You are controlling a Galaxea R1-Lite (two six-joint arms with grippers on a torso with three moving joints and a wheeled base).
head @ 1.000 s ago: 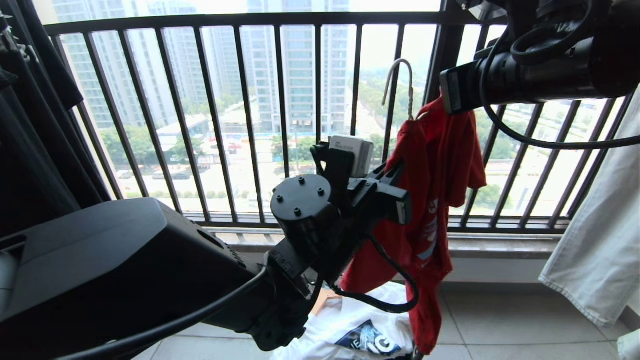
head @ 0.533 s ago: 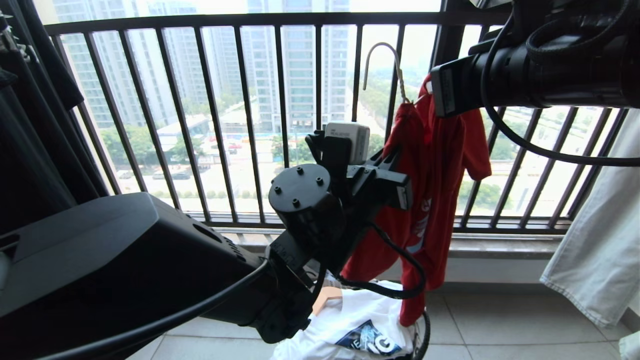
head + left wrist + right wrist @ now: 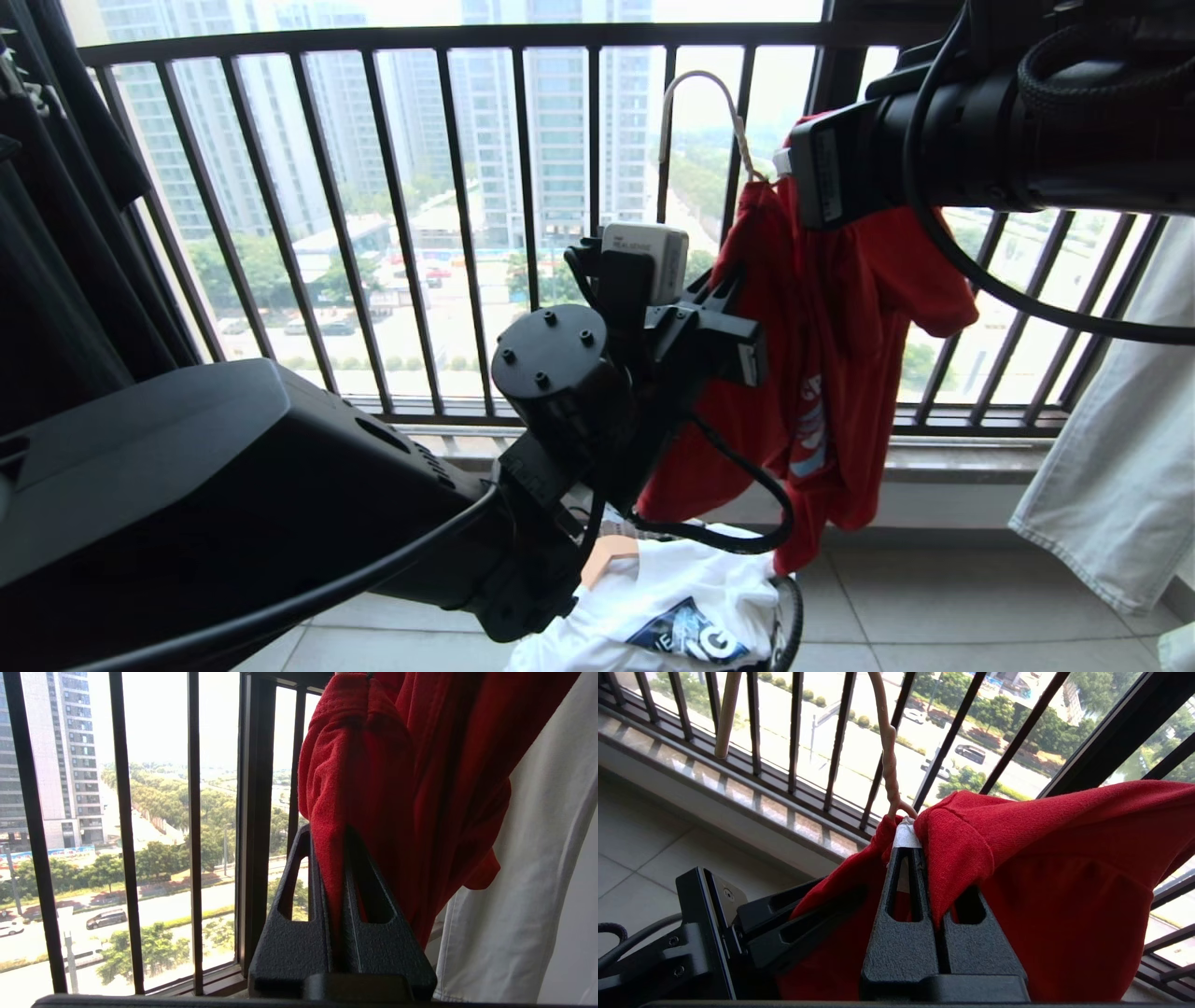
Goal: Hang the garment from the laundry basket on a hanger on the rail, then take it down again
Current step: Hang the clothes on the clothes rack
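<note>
Head view: red garment [image 3: 831, 308] hanging centre right of frame, draped on thin white hanger [image 3: 695, 117] with curved hook up against dark window railing [image 3: 448, 37]. Left gripper [image 3: 724, 313] at mid frame, clamped on a fold of the garment's left edge; left wrist view confirms red cloth pinched between closed black fingers [image 3: 322, 914]. Right gripper [image 3: 780, 168] at upper right, at the hanger neck; right wrist view shows fingers [image 3: 901, 933] closed at the base of the twisted wire, collar cloth bunched around the tips. Laundry basket [image 3: 792, 621] at bottom centre, black rim partly visible, white printed garment [image 3: 672, 607] heaped in it. Pale cloth [image 3: 1111, 448] hanging at right edge. Rail out of frame
</note>
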